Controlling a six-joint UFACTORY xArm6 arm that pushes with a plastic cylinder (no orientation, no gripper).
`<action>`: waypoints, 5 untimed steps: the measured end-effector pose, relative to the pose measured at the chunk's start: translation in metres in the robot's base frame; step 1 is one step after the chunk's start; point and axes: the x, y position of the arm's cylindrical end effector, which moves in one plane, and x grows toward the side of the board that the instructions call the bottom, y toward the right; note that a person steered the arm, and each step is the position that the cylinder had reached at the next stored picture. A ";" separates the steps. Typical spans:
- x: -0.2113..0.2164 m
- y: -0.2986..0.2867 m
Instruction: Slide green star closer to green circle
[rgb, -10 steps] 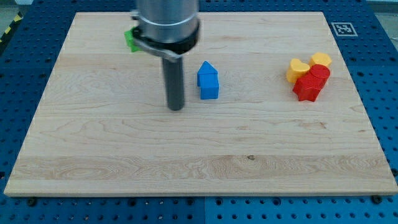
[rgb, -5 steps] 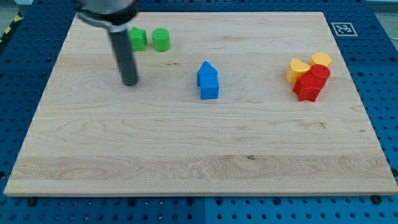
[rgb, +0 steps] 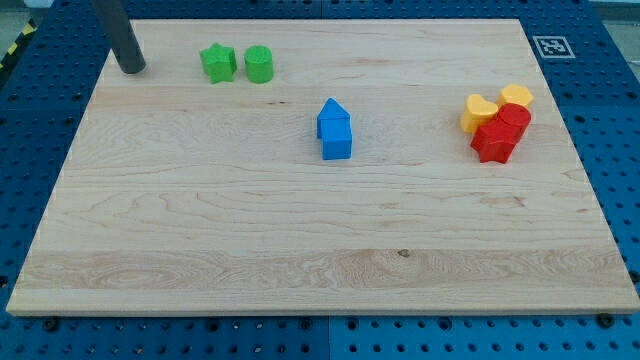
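The green star (rgb: 217, 63) lies near the view's top left of the wooden board (rgb: 300, 230). The green circle (rgb: 259, 64) stands just to its right, a small gap between them. My tip (rgb: 131, 69) rests on the board at its top left corner, well to the left of the green star and level with it. It touches no block.
Two blue blocks (rgb: 335, 130) sit together near the board's middle, one house-shaped. At the right is a cluster: a yellow heart (rgb: 478, 110), another yellow block (rgb: 517, 96), and two red blocks (rgb: 502, 132). A marker tag (rgb: 550, 46) is at the top right corner.
My tip has moved from the board's middle up and to the left, ending left of the green star. The blocks have not moved.
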 end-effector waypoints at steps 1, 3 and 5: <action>-0.006 0.032; -0.015 0.103; 0.002 0.125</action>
